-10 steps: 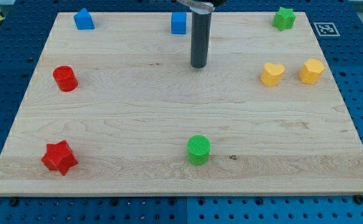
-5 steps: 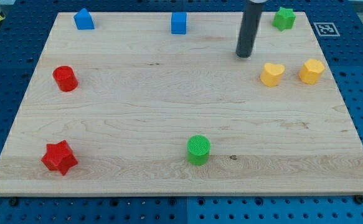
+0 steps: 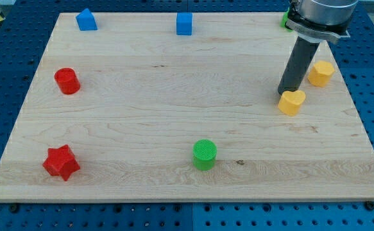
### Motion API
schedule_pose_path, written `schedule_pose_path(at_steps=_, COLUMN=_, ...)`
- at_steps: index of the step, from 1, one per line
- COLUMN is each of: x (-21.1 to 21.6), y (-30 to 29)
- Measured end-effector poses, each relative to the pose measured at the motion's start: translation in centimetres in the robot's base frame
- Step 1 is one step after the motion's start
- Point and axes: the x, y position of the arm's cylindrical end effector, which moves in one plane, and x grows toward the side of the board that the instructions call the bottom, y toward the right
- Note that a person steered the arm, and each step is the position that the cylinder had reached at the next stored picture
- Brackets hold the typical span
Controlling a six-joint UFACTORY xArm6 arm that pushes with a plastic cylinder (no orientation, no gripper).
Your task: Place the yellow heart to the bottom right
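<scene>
Camera view: the yellow heart [image 3: 292, 102] lies at the worktop's [image 3: 142, 128] right side, about mid-height, well above the bottom right corner. My tip [image 3: 287, 91] touches its upper left edge. To do the push well, I judge the contact should stay behind the heart's centre, driving down and right without slipping off. The rod leans slightly, its mount at the view's top right. No hand exists; nothing grips.

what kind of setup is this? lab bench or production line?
Looks like a lab bench: a wooden board on a blue perforated table, a fiducial marker at the corner, toy blocks like the yellow heart beside my tip.
</scene>
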Motion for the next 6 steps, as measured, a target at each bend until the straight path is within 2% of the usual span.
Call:
schedule_pose_path(at_steps=3, x=2.5, y=-0.2)
schedule_pose_path(at_steps=6, x=6.9, y=-1.7)
